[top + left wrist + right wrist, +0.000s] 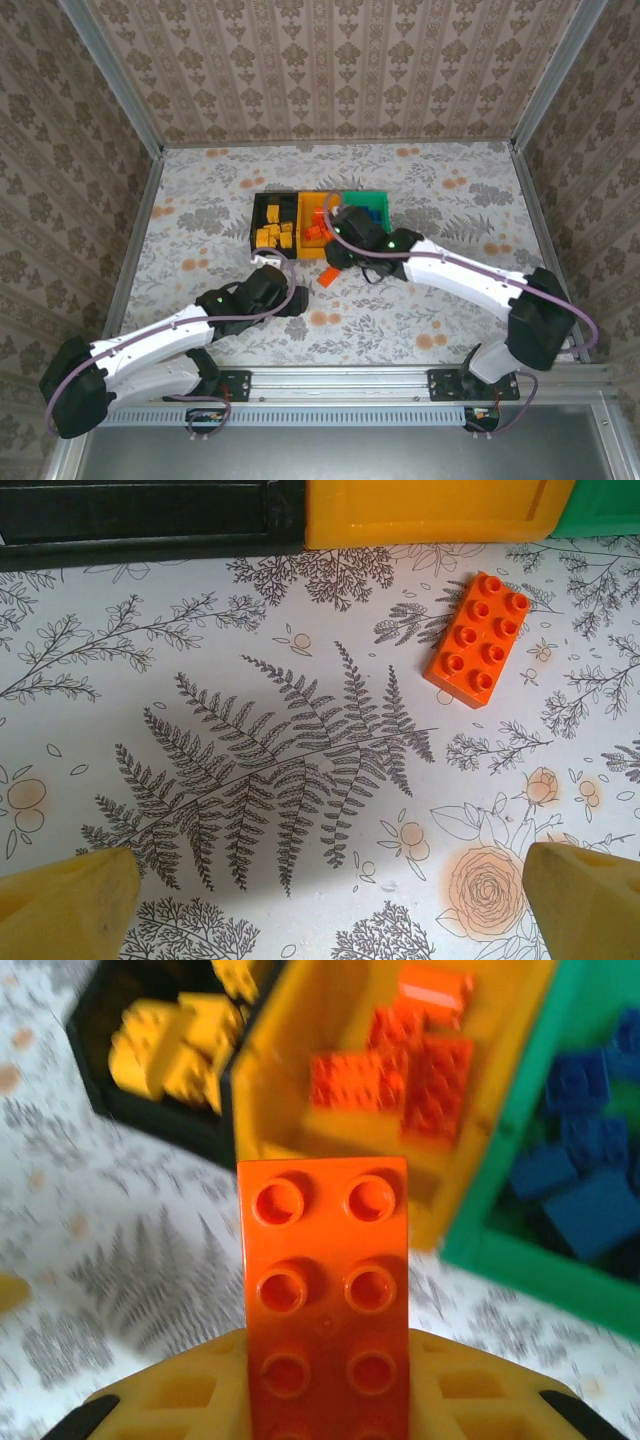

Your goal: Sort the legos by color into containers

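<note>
My right gripper (323, 1385) is shut on a red-orange lego (323, 1260), held studs-up just in front of the containers. In the top view the right gripper (338, 242) hovers at the near edge of the yellow-orange bin (308, 204). That bin (500, 1020) holds red-orange bricks, the black bin (95, 1005) yellow ones and the green bin (480, 1250) blue ones. Another red-orange lego (478, 640) lies on the table before the bins, ahead and right of my open, empty left gripper (325, 915). The top view shows this brick (327, 277) right of the left gripper (266, 262).
The three bins stand side by side mid-table: black (258, 215), yellow-orange, green (384, 199). Metal frame rails (135, 240) border the floral table on the left and right, with patterned walls behind. Both arms cross the near half of the table.
</note>
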You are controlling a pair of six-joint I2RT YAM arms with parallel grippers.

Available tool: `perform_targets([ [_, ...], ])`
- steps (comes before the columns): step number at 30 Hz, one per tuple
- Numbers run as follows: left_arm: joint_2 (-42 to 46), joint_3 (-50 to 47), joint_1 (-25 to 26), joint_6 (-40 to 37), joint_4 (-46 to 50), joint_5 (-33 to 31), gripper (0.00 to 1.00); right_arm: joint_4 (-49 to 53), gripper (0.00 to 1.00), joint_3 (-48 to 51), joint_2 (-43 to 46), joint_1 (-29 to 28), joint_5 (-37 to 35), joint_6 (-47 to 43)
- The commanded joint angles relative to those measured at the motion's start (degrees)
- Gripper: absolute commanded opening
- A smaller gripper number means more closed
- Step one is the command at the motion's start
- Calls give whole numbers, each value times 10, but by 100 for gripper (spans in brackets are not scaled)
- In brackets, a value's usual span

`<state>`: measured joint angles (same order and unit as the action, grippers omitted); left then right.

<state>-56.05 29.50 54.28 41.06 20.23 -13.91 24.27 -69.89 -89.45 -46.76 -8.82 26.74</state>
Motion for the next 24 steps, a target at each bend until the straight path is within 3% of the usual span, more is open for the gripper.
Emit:
perform_targets([
  [1,5,-4,-2,15,8,1,100,16,31,-81,-84,17,-27,-9],
  [6,8,-3,-1,16,10,1,100,48,31,-217,-207,44,-64,0],
  [13,-4,4,0,9,9,-2,100,107,35,-337,-303,58,-118,8],
  [20,-20,14,0,-3,1,-6,100,122,67,-365,-307,58,-141,20],
  [24,-36,29,-1,-20,-3,-8,100,74,74,-307,-247,57,-144,24],
])
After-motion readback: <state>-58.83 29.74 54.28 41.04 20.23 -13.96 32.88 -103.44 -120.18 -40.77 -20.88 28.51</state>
